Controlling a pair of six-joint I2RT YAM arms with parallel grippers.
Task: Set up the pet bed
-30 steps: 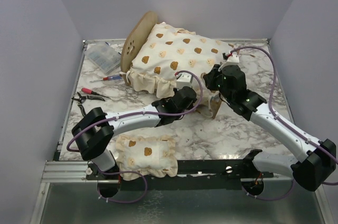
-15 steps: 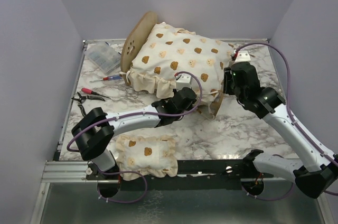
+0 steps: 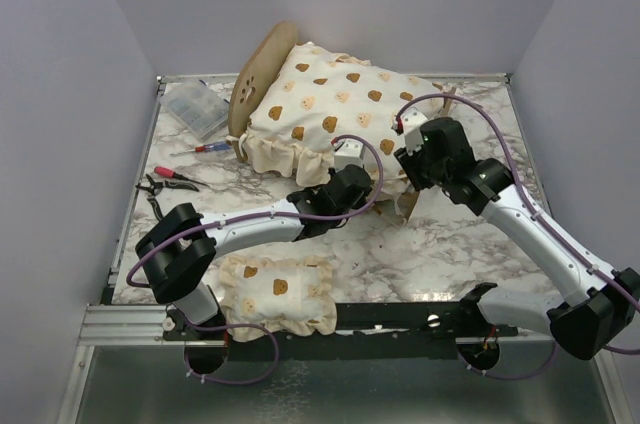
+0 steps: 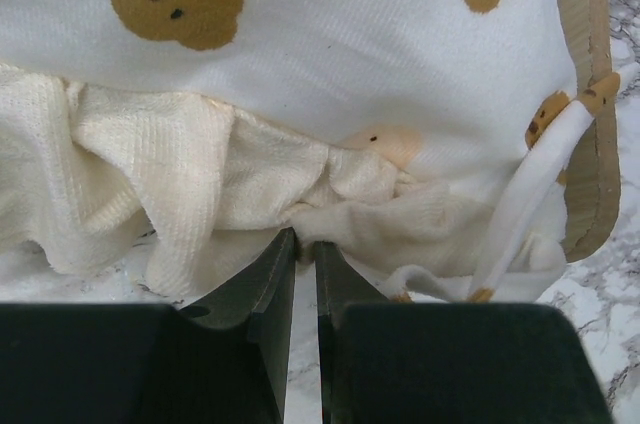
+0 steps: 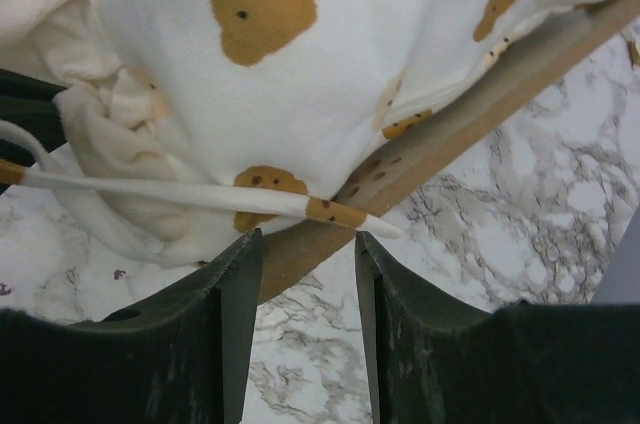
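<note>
Right gripper (image 5: 305, 244) open before the pet bed (image 5: 470, 119), likely light, stiff plywood; take it edgewise; left gripper (image 4: 305, 239) pinches cushion ruffle (image 4: 150, 164)

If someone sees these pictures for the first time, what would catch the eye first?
Probably the big bear-print cushion heaped on the wooden pet bed at the back middle of the table. Both arms meet at its near edge: the left gripper pinches the ruffle, the right gripper stands open by the frame's rail.
</note>
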